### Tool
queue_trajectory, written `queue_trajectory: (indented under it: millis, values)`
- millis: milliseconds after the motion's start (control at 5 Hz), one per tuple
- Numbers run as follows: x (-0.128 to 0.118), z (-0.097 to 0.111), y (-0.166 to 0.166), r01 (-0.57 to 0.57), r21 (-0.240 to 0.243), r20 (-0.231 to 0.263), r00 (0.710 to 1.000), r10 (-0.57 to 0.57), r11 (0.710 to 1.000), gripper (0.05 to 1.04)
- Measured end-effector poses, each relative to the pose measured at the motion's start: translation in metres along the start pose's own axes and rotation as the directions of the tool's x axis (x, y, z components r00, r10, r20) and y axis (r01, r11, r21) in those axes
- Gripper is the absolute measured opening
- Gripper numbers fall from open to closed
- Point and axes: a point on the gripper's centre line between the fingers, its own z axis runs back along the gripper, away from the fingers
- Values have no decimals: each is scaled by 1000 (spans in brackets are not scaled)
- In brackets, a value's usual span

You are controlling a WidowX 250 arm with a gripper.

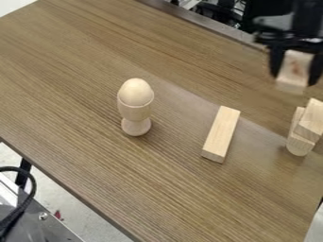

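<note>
At the upper right the black gripper (294, 68) hangs above the table, shut on a light wooden block (294, 71) held between its two fingers. Just below it, near the right edge, several pale wooden pieces lie together: a block (311, 120) leans against a round-ended piece (298, 142). A long rectangular block (221, 134) lies flat right of centre. Left of centre stands a wooden cup (135, 112) with a wooden egg (135, 91) upright in its top.
The brown wood-grain table (75, 108) spans most of the view, its front edge running from the left side down to the bottom. A black cable (28, 196) and metal equipment (41, 220) are at the lower left, off the table.
</note>
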Motion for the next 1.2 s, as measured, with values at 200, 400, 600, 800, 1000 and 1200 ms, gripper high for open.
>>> queue_trajectory:
  millis: [200,400,600,800,1000,1200]
  values:
    - [9,-3,-22,62,32,-2,998,-62,998,578]
    - [10,-12,-32,105,69,-26,994,-103,992,578]
    - [4,-22,-28,97,87,-42,995,-93,991,578]
    - [-2,-29,-24,94,94,-55,994,-89,991,578]
    - [-1,-29,-24,93,94,-52,995,-89,991,578]
    - [-2,-29,-26,98,91,-49,994,-93,991,578]
